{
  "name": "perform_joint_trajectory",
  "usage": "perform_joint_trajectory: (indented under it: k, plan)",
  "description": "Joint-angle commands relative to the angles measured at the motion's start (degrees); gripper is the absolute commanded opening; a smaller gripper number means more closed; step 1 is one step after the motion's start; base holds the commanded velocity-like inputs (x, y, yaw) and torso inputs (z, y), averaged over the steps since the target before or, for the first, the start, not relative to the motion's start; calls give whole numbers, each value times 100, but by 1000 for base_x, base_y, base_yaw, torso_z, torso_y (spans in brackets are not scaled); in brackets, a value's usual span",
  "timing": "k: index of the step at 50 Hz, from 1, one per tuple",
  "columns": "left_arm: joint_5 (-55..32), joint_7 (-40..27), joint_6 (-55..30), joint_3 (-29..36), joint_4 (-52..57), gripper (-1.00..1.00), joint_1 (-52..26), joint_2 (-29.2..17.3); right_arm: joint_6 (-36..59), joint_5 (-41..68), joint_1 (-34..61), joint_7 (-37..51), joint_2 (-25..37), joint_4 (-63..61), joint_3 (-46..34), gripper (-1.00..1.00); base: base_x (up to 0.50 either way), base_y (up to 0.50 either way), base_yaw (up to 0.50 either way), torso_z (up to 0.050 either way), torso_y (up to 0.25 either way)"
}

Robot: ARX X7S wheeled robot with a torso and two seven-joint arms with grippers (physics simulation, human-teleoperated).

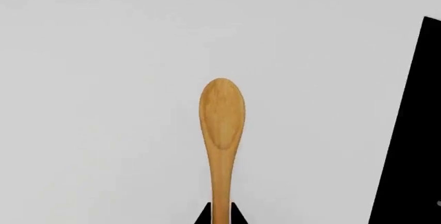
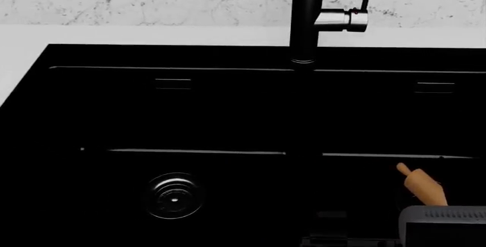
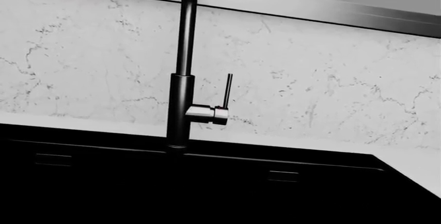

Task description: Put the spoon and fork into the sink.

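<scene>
In the left wrist view, the light wooden spoon (image 1: pixel 222 115) points away from the camera over white countertop. My left gripper (image 1: pixel 220 212) is shut on its thin handle, one black fingertip (image 1: pixel 204 216) on each side. The black sink (image 2: pixel 227 116) fills the head view, and its edge (image 1: pixel 413 131) lies beside the spoon. No fork shows in any view. My right gripper's jaws cannot be made out against the dark sink in the right wrist view. Neither gripper's jaws show in the head view.
A tall black faucet (image 2: pixel 306 19) with a chrome side lever (image 2: pixel 342 19) rises at the sink's back rim. A black drain (image 2: pixel 174 196) sits in the near left basin. A tan rolling pin (image 2: pixel 421 184) lies in the right basin beside a grey robot part (image 2: pixel 444 224). Marble backsplash (image 3: pixel 331 90) stands behind.
</scene>
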Motion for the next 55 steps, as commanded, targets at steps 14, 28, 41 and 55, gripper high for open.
perform_joint_trajectory:
  k: [14, 28, 41, 55]
  plan:
    - [-2139, -640, -1990, -442, 3044, -100, -960, 728, -44, -179, -61, -140, -62, 19, 123, 100, 0, 0, 0, 0, 0]
    - [-1933, -123, -1753, 1075, 2334, -100, -1057, 1223, -54, -176, -82, -196, -120, 86, 143, 100, 0, 0, 0, 0, 0]
    - [-1628, 267, -1760, 1905, 1483, -100, -1060, 1100, -167, -213, -174, -204, -86, 133, 154, 100, 0, 0, 0, 0, 0]
    - [-678, 1536, -876, 3897, 88, -100, -998, 1252, -214, -249, -233, -222, -47, 132, 160, 100, 0, 0, 0, 0, 0]
